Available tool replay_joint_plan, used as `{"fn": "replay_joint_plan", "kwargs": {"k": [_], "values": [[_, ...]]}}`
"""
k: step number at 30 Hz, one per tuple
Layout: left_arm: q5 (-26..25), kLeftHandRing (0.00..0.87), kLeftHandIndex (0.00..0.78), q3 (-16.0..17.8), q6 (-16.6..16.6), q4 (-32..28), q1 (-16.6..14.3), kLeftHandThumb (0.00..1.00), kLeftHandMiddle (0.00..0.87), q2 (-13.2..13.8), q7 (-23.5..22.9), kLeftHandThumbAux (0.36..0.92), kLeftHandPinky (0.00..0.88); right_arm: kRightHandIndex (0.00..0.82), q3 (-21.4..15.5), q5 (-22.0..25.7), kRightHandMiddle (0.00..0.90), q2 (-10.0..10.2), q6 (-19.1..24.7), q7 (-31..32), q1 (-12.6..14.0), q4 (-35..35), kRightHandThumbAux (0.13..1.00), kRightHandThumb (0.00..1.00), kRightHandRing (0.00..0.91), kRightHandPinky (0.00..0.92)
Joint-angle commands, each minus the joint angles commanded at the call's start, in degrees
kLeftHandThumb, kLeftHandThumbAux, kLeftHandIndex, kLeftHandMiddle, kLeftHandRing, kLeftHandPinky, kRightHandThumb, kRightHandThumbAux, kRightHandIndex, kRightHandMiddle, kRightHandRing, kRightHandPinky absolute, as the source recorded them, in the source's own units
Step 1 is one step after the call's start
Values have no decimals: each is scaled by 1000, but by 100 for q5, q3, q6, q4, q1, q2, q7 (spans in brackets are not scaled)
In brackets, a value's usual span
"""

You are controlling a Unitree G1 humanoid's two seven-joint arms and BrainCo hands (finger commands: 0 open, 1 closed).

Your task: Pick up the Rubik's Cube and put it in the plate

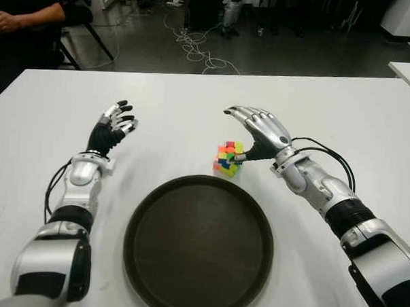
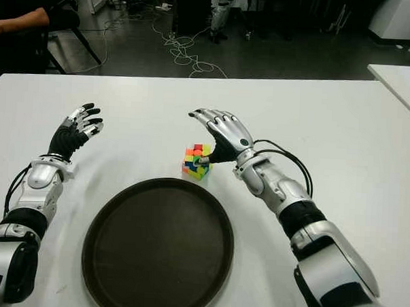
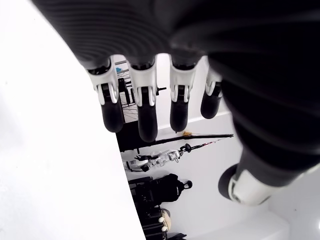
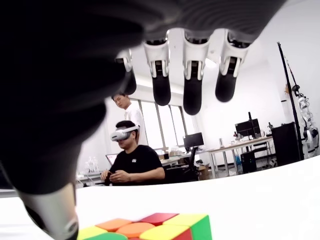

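Observation:
A multicoloured Rubik's Cube stands on the white table just beyond the far rim of the round dark plate. My right hand hovers over the cube's right side, fingers spread above it and the thumb down by its right edge; nothing is grasped. In the right wrist view the cube lies below the extended fingers. My left hand is idle to the left of the cube, fingers relaxed and holding nothing.
A seated person wearing a headset and another standing behind show past the table's far side. A person's arm is at the far left. Cables lie on the floor beyond the table edge.

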Motion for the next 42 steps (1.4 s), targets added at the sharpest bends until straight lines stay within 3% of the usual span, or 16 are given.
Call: {"fn": "replay_joint_plan", "kwargs": {"k": [11,42], "values": [[-25,170,89,17,-9,-13,4,198,168,-18,45,684,186,107,24,30,145,16,18,147,43,-81,785,0,176,199],[8,157,84,-35,-32,-26,18,207,153,1,33,679,188,97,236,102,134,176,-49,1115,205,-272,799,0,154,159]]}}
